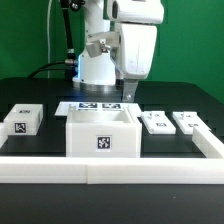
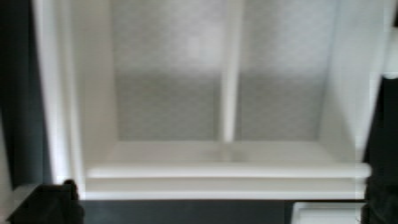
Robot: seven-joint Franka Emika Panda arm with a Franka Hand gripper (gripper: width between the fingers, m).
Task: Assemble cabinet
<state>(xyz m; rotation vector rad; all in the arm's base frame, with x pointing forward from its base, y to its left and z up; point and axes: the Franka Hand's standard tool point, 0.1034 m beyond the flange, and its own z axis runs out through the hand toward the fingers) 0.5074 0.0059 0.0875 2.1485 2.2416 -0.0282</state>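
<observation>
At the middle of the black table [image 1: 40, 95] sits the cabinet [image 1: 100, 133], a big white box with its open side up and one square tag on the face toward the camera. The gripper [image 1: 127, 97] hangs just above its right edge, in front of the marker board [image 1: 88, 106]. The wrist view looks straight down into the cabinet [image 2: 178, 90] and shows a recessed interior split by one upright divider with nothing fitted inside. The gripper [image 2: 214, 205] has its dark fingertips [image 2: 54, 205] spread wide at the picture's corners, holding nothing. A small tagged block [image 1: 22, 120] lies well apart on the exterior view's left, and two flat tagged panels [image 1: 155, 122] rest on its right. Judging by this, assembly has hardly begun: no loose part is joined yet, and each one remains to be fetched and fitted.
</observation>
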